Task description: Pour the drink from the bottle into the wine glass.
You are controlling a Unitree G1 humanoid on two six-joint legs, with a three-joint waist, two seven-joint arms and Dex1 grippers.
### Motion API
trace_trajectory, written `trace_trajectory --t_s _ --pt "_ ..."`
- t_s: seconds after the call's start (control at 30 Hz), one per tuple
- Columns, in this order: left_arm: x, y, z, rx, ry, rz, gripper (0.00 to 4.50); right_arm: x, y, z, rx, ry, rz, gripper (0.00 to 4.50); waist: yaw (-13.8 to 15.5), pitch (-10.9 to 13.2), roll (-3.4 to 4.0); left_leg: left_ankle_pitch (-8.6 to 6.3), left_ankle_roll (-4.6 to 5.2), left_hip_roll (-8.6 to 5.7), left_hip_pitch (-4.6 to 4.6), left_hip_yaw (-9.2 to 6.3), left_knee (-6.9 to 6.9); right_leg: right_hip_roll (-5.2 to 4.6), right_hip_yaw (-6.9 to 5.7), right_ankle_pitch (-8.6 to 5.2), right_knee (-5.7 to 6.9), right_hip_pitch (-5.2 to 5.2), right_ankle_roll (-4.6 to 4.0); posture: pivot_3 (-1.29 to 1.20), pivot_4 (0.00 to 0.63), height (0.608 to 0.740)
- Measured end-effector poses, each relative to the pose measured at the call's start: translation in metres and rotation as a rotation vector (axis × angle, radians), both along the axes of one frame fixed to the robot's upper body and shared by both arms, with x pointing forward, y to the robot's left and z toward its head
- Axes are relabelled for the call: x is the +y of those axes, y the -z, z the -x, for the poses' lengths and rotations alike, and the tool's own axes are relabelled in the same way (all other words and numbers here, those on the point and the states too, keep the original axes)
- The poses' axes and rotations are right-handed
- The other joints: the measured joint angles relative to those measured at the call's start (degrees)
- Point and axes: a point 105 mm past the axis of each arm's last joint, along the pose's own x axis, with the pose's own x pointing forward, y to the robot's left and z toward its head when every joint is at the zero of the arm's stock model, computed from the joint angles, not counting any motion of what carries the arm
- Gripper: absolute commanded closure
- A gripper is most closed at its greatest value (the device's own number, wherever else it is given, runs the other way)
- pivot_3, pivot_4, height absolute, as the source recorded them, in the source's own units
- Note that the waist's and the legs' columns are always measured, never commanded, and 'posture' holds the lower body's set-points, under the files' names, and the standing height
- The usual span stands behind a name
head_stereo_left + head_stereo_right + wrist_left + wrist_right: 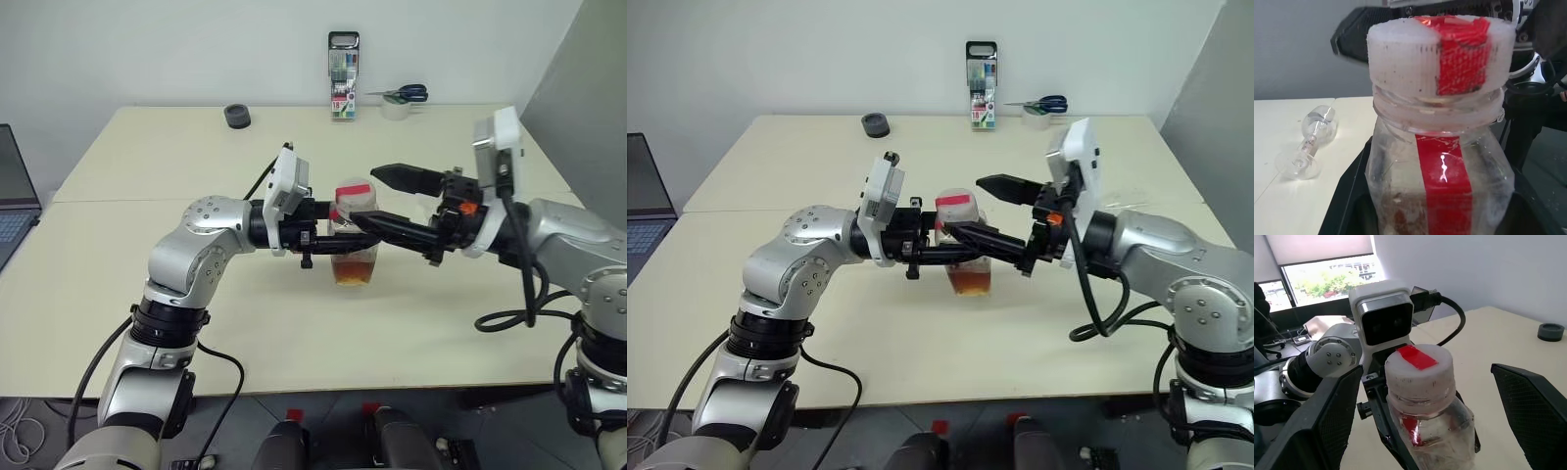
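My left gripper [939, 245] is closed on the small clear plastic bottle [965, 257] with the pale cap marked by a red strip, and it holds the bottle upright above the cream table [921, 333], with amber-brown drink [972, 283] in the bottom part. My right gripper [972, 210] stands wide open around the cap, one black finger behind it and one in front. At the far edge of the table stand a tall marker pack [982, 84], a dark round ring [876, 124] and blue-handled scissors [1043, 103].

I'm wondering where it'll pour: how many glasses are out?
1. The wine glass lies on its side on the table, apart from the bottle. Others could be hidden from view.
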Motion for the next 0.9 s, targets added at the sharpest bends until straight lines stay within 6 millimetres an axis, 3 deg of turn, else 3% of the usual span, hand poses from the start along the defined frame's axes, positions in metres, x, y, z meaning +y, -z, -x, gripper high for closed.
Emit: trace_trajectory --t_s 0.33,0.43,0.63,0.9 --pt "0.000 0.000 0.000 -0.001 -0.002 -0.001 2.66 0.012 -0.001 -0.003 -0.020 -0.015 -0.024 0.03 0.0 0.0 0.00 0.01 -0.01 -0.01 -0.01 -0.03 0.00 0.00 -0.01 0.00 -0.01 0.00 0.00 0.00 0.150 0.740" --pt "0.000 0.000 0.000 -0.001 -0.002 -0.001 2.66 0.012 0.000 -0.005 -0.010 -0.015 -0.031 0.60 0.0 0.0 0.00 0.01 -0.01 -0.01 -0.01 -0.03 0.00 -0.01 -0.01 0.00 -0.01 0.00 0.00 0.00 0.150 0.740" --pt "0.000 0.000 0.000 0.000 -0.002 -0.001 2.66 0.012 -0.001 -0.006 -0.009 -0.011 -0.034 2.61 0.0 0.0 0.00 0.00 -0.01 -0.01 -0.01 -0.02 0.00 0.00 -0.01 0.00 -0.01 0.00 0.00 0.00 0.150 0.740" --pt "0.000 0.000 0.000 0.001 -0.003 -0.001 2.66 0.011 -0.001 -0.007 -0.019 -0.002 -0.032 2.62 0.0 0.0 0.00 0.00 0.00 -0.01 -0.01 -0.02 0.00 0.00 -0.01 0.00 -0.01 0.00 0.00 0.00 0.150 0.740"
